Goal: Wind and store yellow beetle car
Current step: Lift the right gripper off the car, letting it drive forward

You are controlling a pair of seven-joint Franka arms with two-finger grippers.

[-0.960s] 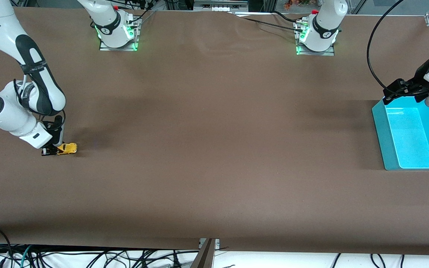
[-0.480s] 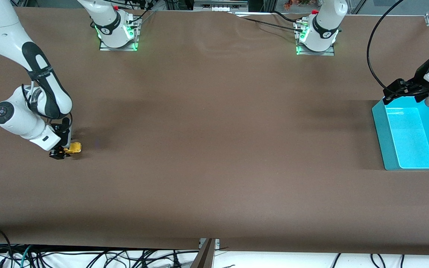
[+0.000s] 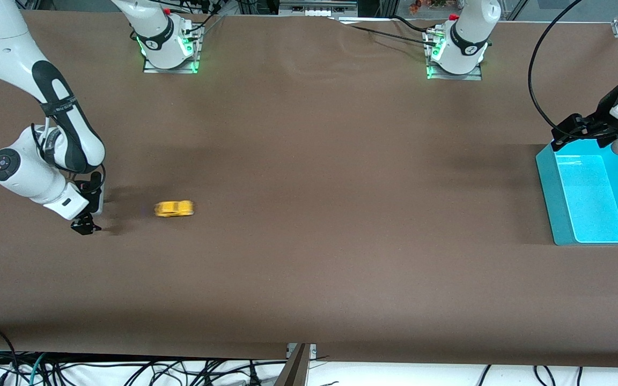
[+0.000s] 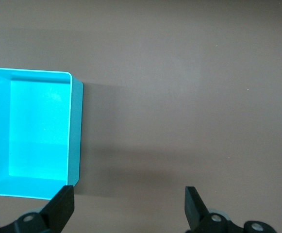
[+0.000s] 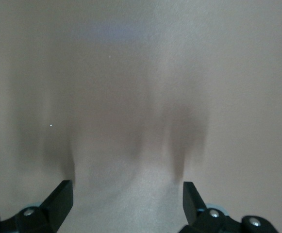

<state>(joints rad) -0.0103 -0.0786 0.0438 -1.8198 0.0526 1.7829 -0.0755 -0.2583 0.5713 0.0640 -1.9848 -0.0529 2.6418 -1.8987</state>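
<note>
- I see a wide table [image 3: 309, 241] covered with a matte brown sheet, smooth apart from faint ripples near the arm bases; cables hang in a tangle under its front edge.
- The yellow beetle car [image 3: 174, 208] sits alone on the brown sheet toward the right arm's end of the table. It is a small rounded glossy body, smeared in the front view, so I cannot make out its windows or wheels.
- A bright teal bin [image 3: 590, 195] stands at the left arm's end of the table: hard smooth plastic, rectangular, with rounded corners, sloping walls and a glossy floor. In the left wrist view the bin [image 4: 75, 131] shows two corners and an empty inside.
- Compared with the frames before, the car is no longer pinched at the right gripper's tips; it now lies clear of them, farther toward the middle of the table. The right arm has barely shifted, and the left arm has not moved.
- The right gripper [image 3: 86, 225] is low over the sheet, just beside the spot the car left. In the right wrist view [image 5: 126, 201] its jaws are spread wide, with only bare brown sheet between them.
- The left gripper [image 3: 569, 131] waits over the bin's rim nearest the bases. In its wrist view [image 4: 128, 206] its jaws are spread wide, holding nothing.
</note>
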